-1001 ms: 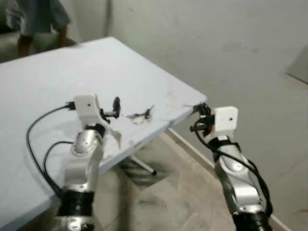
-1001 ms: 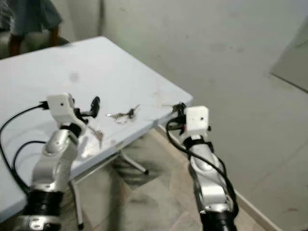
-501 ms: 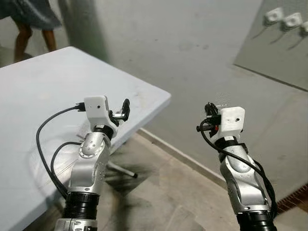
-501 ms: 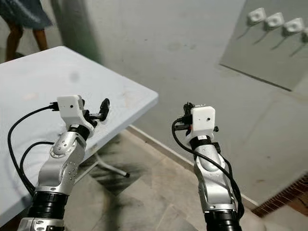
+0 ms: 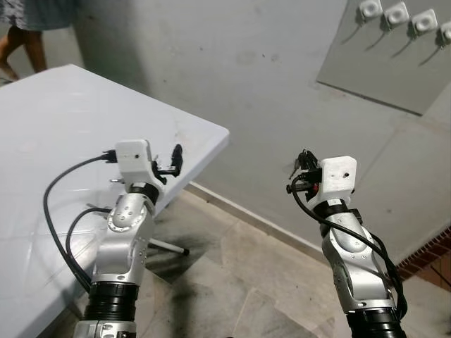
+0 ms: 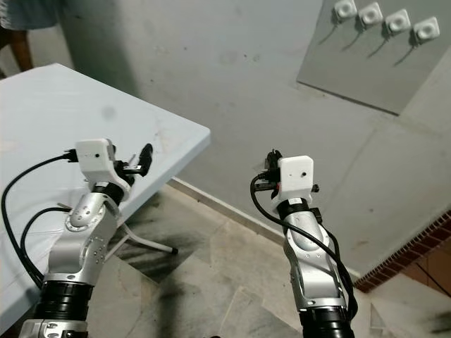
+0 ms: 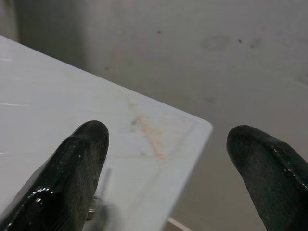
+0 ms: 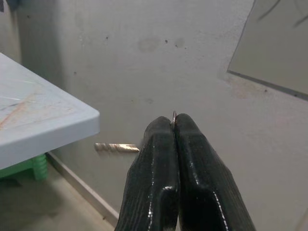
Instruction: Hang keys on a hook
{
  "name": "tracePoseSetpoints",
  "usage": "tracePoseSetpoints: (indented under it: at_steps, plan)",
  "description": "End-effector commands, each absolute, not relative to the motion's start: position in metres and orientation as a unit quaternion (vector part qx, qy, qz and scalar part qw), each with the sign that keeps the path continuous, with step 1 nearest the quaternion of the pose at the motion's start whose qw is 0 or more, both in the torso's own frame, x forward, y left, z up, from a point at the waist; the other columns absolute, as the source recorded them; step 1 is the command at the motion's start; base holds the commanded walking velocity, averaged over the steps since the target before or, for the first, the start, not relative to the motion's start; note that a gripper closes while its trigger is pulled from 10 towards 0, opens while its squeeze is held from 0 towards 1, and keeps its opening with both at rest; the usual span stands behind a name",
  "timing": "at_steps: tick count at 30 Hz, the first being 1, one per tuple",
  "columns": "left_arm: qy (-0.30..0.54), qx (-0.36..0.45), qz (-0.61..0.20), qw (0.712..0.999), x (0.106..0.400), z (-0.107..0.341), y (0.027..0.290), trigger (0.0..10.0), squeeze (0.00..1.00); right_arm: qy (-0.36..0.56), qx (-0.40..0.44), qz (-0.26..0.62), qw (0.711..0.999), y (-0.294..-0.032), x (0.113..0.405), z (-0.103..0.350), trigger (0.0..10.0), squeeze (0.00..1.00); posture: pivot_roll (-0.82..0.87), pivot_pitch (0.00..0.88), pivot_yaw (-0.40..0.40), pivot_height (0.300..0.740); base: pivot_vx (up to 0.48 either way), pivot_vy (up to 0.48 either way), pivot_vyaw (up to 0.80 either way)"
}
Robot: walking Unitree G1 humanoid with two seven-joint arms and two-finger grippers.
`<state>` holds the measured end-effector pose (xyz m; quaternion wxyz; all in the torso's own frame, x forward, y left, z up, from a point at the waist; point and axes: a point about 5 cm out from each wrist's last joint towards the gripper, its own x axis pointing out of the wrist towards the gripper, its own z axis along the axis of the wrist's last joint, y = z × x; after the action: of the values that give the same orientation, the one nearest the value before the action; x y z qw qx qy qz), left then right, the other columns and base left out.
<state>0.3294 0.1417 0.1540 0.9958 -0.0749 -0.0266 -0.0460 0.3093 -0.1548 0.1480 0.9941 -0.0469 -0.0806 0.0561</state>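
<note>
Camera swung toward hooks [image 6: 371, 14] — right gripper [image 8: 174, 126] pinching probably key ring [image 8: 173, 114]; left gripper [image 7: 166, 159] spread.

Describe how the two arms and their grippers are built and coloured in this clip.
Both arms are silver metal with rounded segments and black ribbed collars near the base. Each wrist carries a white boxy camera housing. Black cables loop outside the left arm and run along the right arm. The left gripper and right gripper have long glossy black fingers with rounded tips; a small red spot shows beside the right housing.
</note>
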Motion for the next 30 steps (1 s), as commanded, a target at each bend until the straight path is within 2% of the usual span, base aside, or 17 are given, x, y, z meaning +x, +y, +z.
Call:
tracePoseSetpoints:
  at_steps: [1,15,30]
  plan:
    - [-0.037,-0.071,-0.051,0.996,0.3290,0.1593,0.1427,10.0,0.00,-0.084,-0.046,0.048,0.994,-0.1576,0.3111,0.1515,10.0,0.00,0.01,0.034,-0.050,0.740,0.000,0.000,-0.64]
    - [-0.051,-0.073,-0.070,0.993,0.3274,0.1634,0.1400,10.0,0.00,-0.086,-0.047,0.047,0.994,-0.1581,0.3120,0.1525,10.0,0.00,0.01,0.029,-0.051,0.740,0.000,0.000,-0.63]
    - [-0.046,-0.068,-0.077,0.994,0.3310,0.1661,0.1422,10.0,0.00,-0.092,-0.033,0.036,0.995,-0.1517,0.3115,0.1506,10.0,0.00,0.02,0.014,0.005,0.740,0.000,0.000,-0.62]
